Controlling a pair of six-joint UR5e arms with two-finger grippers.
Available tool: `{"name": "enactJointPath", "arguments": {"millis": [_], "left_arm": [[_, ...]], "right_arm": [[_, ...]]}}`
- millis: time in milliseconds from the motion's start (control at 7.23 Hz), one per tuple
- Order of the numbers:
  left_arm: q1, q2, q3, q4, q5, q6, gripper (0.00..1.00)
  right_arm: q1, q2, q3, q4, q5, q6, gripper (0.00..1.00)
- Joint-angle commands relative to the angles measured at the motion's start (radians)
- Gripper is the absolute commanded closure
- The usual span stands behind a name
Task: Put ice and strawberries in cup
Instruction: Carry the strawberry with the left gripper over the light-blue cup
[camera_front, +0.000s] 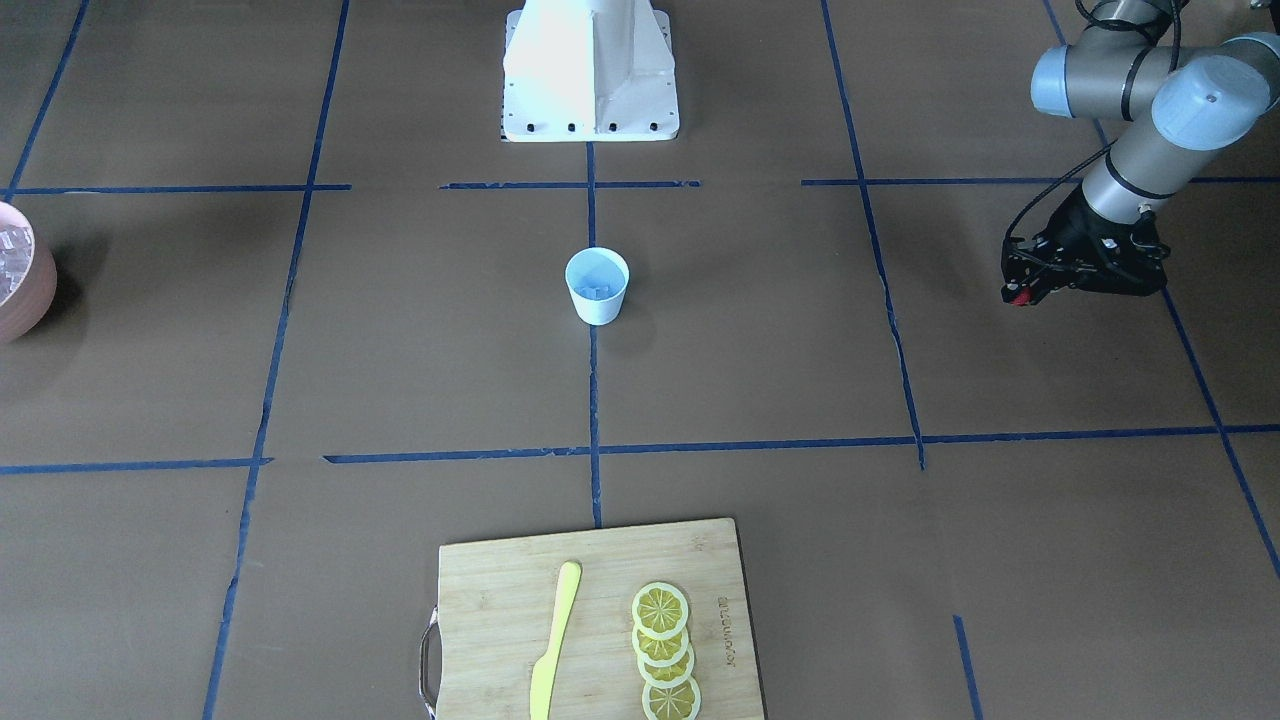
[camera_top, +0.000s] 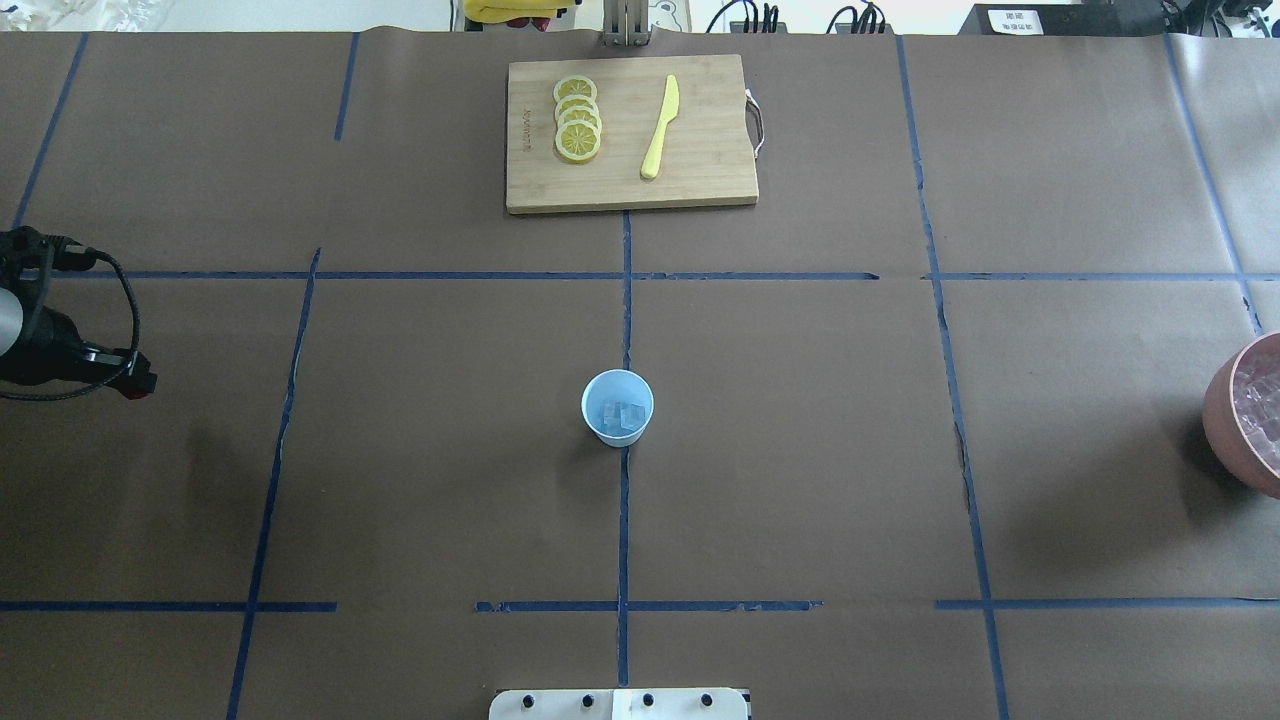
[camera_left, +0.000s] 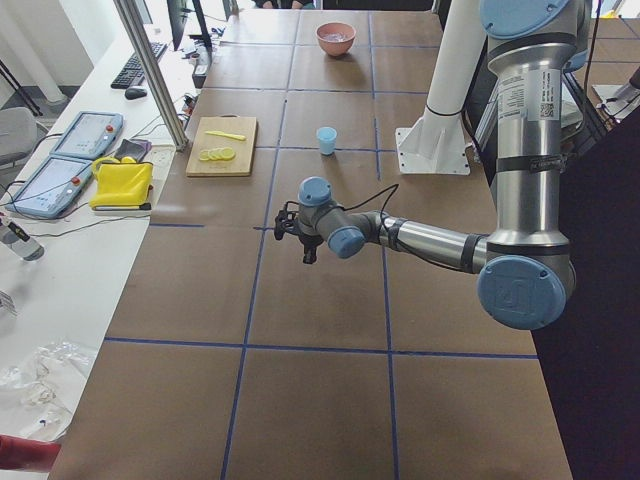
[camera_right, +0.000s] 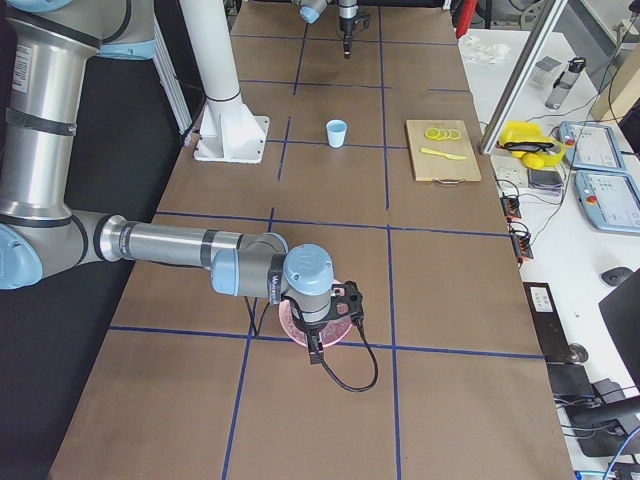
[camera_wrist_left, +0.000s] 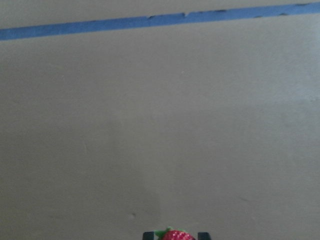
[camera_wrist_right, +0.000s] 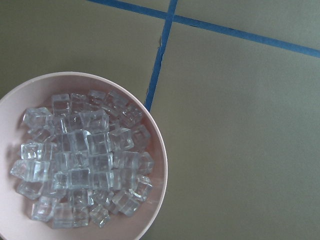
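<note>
1. Left gripper hangs above bare brown paper, its fingertips clamped on the strawberry. The berry's red body and green top peek out between them in the wrist view.
2. The cup stands upright well apart from that gripper, toward the table's middle. Ice already lies in its bottom, so the berry looks to be what is left to add.
3. Judged from here, the job is a carry and a drop. It calls for a firm pinch on the way, enough height to pass over the rim, and the berry centred over the mouth. A low release should then stop it bouncing off the ice.
4. Right gripper hovers over the bowl, far beyond the cup from the left gripper. Whether its jaws are apart or together cannot be told. Its wrist camera looks down on the cubes heaped there.
5. A board with a knife and lemon slices lies past the cup on the operators' side. The white base stands on the cup's other side. Both sit off the left gripper's likely line to the cup, and neither seems to stand in the way.
</note>
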Motion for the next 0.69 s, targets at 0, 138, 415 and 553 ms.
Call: {"name": "enactJointPath", "arguments": {"millis": [0, 138, 415, 553], "left_arm": [[-0.001, -0.176, -0.153, 0.38, 0.0, -0.007, 1.0], [0.002, -0.308, -0.16, 0.53, 0.002, -0.02, 1.0], [0.116, -0.564, -0.134, 0.7, 0.005, -0.283, 1.0], [0.172, -0.65, -0.091, 0.688, 0.029, -0.413, 1.0]], "right_arm": [[0.0, 0.001, 0.003, 0.002, 0.0, 0.0, 0.01], [0.0, 0.001, 0.004, 0.002, 0.0, 0.002, 0.01], [0.0, 0.001, 0.006, 0.002, -0.002, 0.002, 0.01], [0.0, 0.003, 0.006, 0.002, -0.002, 0.002, 0.01]]}}
